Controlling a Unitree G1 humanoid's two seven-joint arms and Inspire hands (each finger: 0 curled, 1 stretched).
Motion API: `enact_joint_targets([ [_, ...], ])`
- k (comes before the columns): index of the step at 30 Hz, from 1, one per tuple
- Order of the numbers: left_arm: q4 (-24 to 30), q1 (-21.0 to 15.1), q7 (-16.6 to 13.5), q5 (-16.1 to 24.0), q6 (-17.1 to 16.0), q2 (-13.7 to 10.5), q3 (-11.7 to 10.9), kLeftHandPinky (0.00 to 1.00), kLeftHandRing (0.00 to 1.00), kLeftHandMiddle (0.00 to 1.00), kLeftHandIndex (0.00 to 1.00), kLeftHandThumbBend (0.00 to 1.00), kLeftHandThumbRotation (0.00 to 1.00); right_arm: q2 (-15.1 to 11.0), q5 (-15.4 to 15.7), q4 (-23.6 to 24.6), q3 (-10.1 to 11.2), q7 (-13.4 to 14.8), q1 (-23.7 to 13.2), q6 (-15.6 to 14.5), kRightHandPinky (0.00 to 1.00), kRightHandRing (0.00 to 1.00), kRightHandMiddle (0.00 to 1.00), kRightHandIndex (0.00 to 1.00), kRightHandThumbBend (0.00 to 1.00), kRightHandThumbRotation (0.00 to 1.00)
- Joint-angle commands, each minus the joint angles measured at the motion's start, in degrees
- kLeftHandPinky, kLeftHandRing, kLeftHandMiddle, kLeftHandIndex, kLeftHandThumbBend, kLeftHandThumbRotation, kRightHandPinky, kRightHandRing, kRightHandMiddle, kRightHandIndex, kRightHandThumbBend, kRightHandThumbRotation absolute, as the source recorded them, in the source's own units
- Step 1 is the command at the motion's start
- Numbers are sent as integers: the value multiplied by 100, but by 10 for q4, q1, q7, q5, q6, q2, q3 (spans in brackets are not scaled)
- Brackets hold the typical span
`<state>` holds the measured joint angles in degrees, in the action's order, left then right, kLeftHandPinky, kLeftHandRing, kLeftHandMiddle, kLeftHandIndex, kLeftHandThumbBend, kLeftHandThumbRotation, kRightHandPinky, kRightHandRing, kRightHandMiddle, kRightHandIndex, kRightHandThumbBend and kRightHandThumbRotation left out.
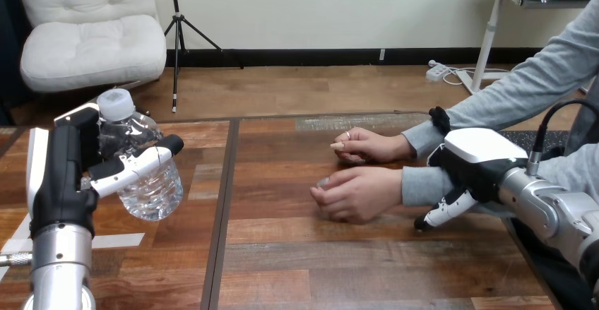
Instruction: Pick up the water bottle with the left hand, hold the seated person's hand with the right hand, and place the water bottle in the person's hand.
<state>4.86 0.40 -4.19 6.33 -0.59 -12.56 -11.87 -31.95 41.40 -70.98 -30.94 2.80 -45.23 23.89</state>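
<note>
Open table (282, 253) lies between the held water bottle (148, 183) and the person's two hands (357, 193) resting right of centre.

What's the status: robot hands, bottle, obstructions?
Left robot hand shut on water bottle, off the table. Right robot hand on person's nearer wrist, grip unclear. Nothing between bottle and person's hands.

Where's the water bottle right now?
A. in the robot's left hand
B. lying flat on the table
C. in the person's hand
A: the left hand has its fingers curled round the water bottle, while the person's nearer hand and the person's farther hand rest on the table without it.
</note>
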Motion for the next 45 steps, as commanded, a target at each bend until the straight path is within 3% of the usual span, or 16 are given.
enact_joint_targets([
  [1, 30, -23, -2, 0, -15, -4, -1, 31, 37, 42, 43, 67, 0, 13, -7, 8, 6, -8, -33, -1, 38, 45, 52, 56, 100, 45],
  [6, 30, -23, -2, 1, -17, -5, -1, 31, 37, 42, 43, 67, 0, 14, -4, 8, 4, -13, -35, -6, 45, 52, 59, 59, 100, 46],
  [23, 28, -23, -1, -3, -21, -3, -1, 31, 37, 42, 43, 67, 0, 17, 19, 10, -9, -18, -46, -15, 54, 66, 69, 68, 100, 52],
  [45, 32, -21, -3, -4, -15, 1, -1, 31, 37, 41, 43, 67, 0, 24, 24, 12, -7, -11, -53, -18, 53, 65, 68, 69, 100, 48],
])
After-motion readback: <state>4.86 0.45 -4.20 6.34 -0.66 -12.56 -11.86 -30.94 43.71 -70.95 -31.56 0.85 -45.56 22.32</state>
